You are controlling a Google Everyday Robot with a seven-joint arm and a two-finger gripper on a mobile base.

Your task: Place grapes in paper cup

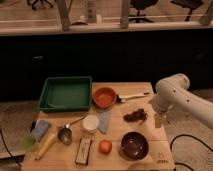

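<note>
The grapes (135, 116), a small dark bunch, lie on the wooden table (150, 159) right of centre. The paper cup (90, 123), short and cream-white, stands upright near the table's middle, left of the grapes, with a pale blue-grey piece (103, 121) between them. My gripper (160, 120) hangs from the white arm (172, 92) at the table's right edge, just right of the grapes and pointing down. It holds nothing that I can see.
A green tray (66, 93) and an orange bowl (104, 96) sit at the back, with a white-handled utensil (132, 97). A maroon bowl (134, 145), orange fruit (105, 146), snack bar (83, 151), metal scoop (65, 134) and pale green cup (29, 143) line the front.
</note>
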